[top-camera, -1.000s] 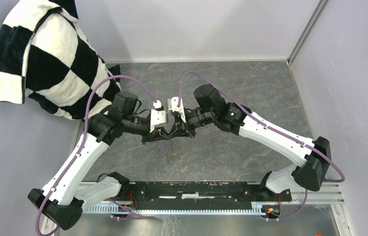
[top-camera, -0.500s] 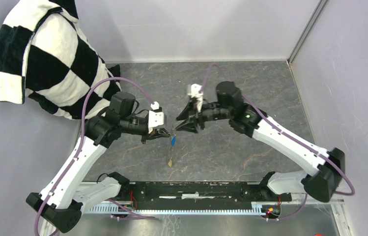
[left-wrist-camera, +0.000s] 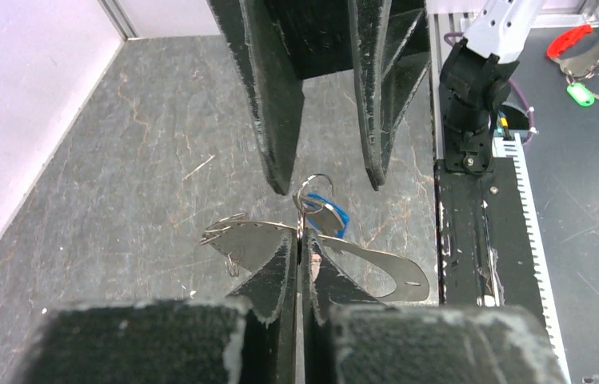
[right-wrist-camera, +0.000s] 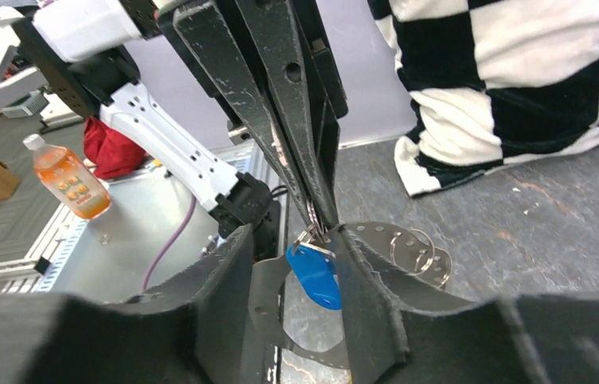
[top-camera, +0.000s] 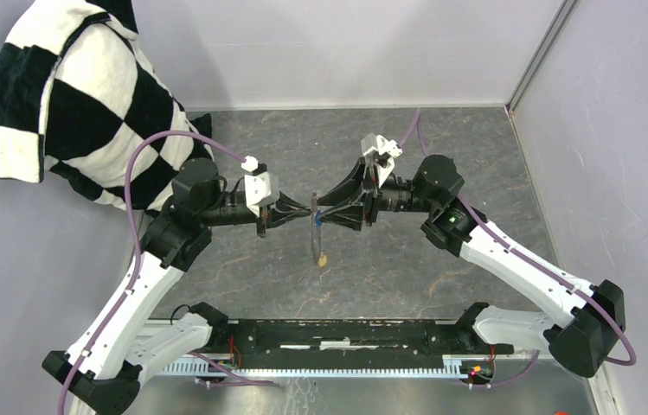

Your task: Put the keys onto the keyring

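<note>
- The left pincer (top-camera: pixel 300 216) has its 2 fingers pressed together on the keyring (top-camera: pixel 314 238). In the left wrist view the thin metal edge sits clamped right between the tips (left-wrist-camera: pixel 300 244).
- The keyring hangs from that grip as a narrow upright strip over the middle of the tabletop (top-camera: pixel 407 268), between the 2 pincers. I cannot tell whether its low end touches the surface.
- From the left wrist the keyring (left-wrist-camera: pixel 376 264) shows as a flat grey band curving out to either side of the fingers.
- The blue key (top-camera: pixel 313 220) hangs just beyond the left fingertips on a small ring (left-wrist-camera: pixel 312 188) at the top of the keyring.
- The yellow key (top-camera: pixel 323 258) hangs at the keyring's bottom end, below both pincers.
- The right pincer (top-camera: pixel 324 213) faces the left one, its fingers apart and gripping nothing.
- In the right wrist view the blue key (right-wrist-camera: pixel 313 276) lies in the gap between those fingers, touching neither that I can make out.
- A black-and-white checked cloth (top-camera: pixel 78 104) is draped at the far left corner, well apart from the keys.
</note>
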`<state>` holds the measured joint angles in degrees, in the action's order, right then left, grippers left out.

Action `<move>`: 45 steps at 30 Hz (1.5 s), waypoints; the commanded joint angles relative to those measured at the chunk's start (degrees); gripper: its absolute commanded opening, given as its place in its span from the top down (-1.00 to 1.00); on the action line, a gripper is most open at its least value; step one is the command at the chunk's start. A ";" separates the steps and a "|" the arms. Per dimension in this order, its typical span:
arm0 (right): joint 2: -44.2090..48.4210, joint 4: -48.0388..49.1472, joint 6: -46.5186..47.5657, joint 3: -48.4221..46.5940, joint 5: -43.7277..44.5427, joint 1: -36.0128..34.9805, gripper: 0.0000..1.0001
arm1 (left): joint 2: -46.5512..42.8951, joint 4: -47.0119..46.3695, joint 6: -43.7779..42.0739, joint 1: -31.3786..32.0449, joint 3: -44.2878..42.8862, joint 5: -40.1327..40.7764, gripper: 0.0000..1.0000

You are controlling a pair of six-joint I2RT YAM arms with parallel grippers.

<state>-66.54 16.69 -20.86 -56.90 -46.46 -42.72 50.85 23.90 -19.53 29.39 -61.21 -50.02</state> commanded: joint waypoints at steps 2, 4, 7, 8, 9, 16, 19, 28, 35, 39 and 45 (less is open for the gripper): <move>0.27 10.36 -8.12 1.51 -0.58 0.57 0.30 | -0.45 -6.74 3.56 0.30 -0.77 -3.54 0.96; 0.35 12.83 -10.23 2.34 -0.92 1.03 0.57 | -0.82 -6.67 2.87 0.32 -0.76 -3.51 0.96; 0.41 12.67 -10.90 3.08 -0.76 1.89 0.95 | -1.53 -6.90 2.52 0.36 -0.80 -3.49 0.96; 0.53 12.74 -11.00 3.32 -0.66 2.12 1.00 | -1.70 -6.97 2.42 0.35 -0.84 -3.76 0.96; 0.61 12.82 -11.16 3.48 -0.58 2.18 1.00 | -1.79 -6.95 2.32 0.32 -0.84 -4.03 0.96; 1.08 13.11 -11.71 4.73 -0.57 2.48 1.00 | -2.59 -8.76 2.86 0.28 -1.19 -4.26 0.96; 1.13 13.06 -11.77 5.17 -0.90 2.52 1.00 | -2.68 -8.96 3.09 0.31 -1.36 -4.54 0.96; 0.27 12.57 -11.03 4.55 -3.20 2.47 0.73 | -2.30 -10.71 4.41 0.32 -1.28 -6.51 0.96; 2.75 -1.66 5.08 -4.28 -3.01 2.87 0.19 | -1.60 -7.40 1.71 0.32 -1.67 -10.05 0.96; 3.27 0.34 7.09 -4.80 -4.54 2.82 0.07 | -1.59 -6.28 0.54 0.34 -1.55 -11.58 0.96; 1.71 8.46 3.02 -3.10 -8.91 1.16 0.05 | -1.50 -6.16 0.19 0.32 -1.71 -11.36 0.96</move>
<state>-64.07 20.21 -17.74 -59.31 -52.42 -40.21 49.47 18.46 -18.02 29.39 -61.21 -59.55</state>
